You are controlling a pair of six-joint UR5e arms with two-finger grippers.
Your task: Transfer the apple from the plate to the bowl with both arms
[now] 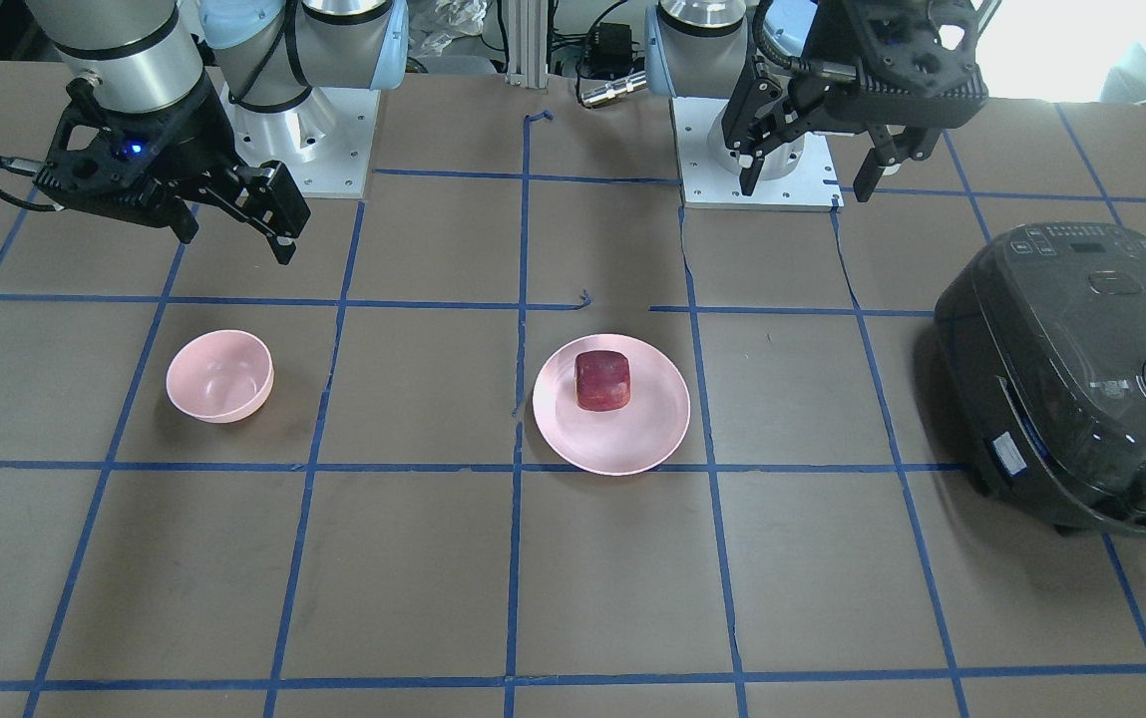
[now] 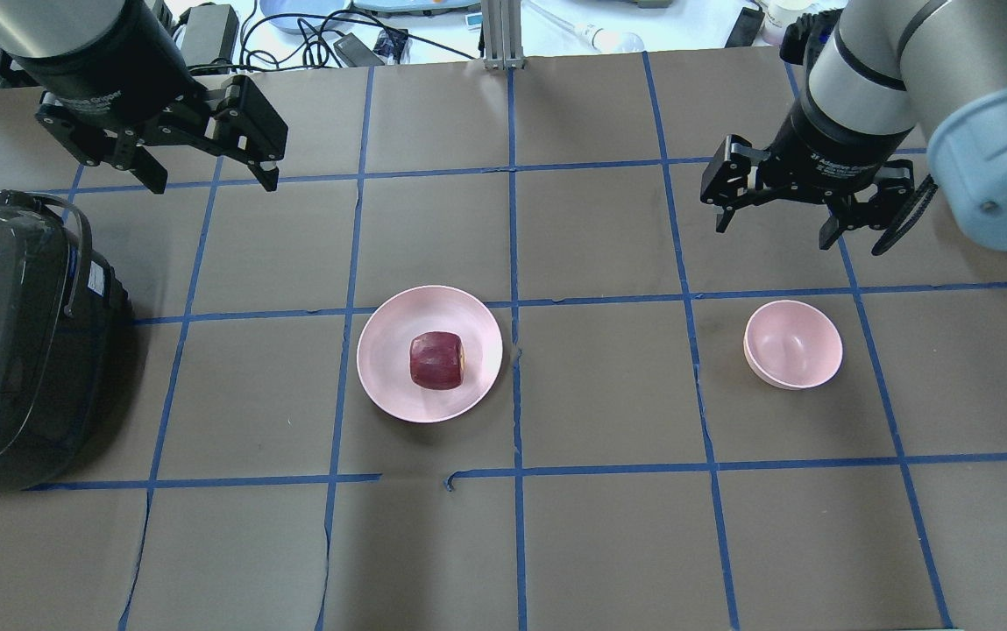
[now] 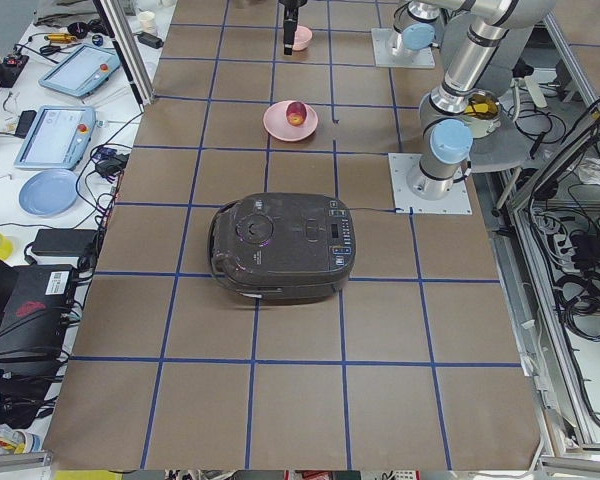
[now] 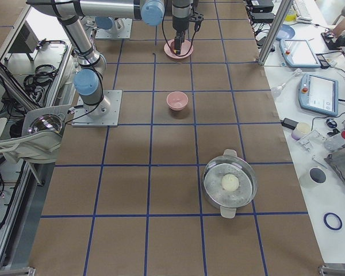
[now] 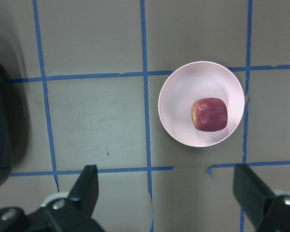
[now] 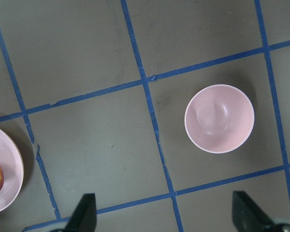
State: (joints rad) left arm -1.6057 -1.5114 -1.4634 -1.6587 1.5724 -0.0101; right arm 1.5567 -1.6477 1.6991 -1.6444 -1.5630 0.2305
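At centre of the overhead frame, the apple (image 2: 436,360) rests on the plate (image 2: 380,368), the bowl (image 2: 833,352) empty at right. The left gripper (image 2: 212,180) (upper left) and right gripper (image 2: 775,230) (upper right) hang wide open; the left should straddle the apple squarely

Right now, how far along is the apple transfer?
Nothing looks done yet: the apple sits on the plate and the bowl is empty. In hand: nothing; the left gripper and right gripper both hang open above the table, away from the dishes. Left: grasp the apple, probably pass it between the arms, and set it in the bowl.
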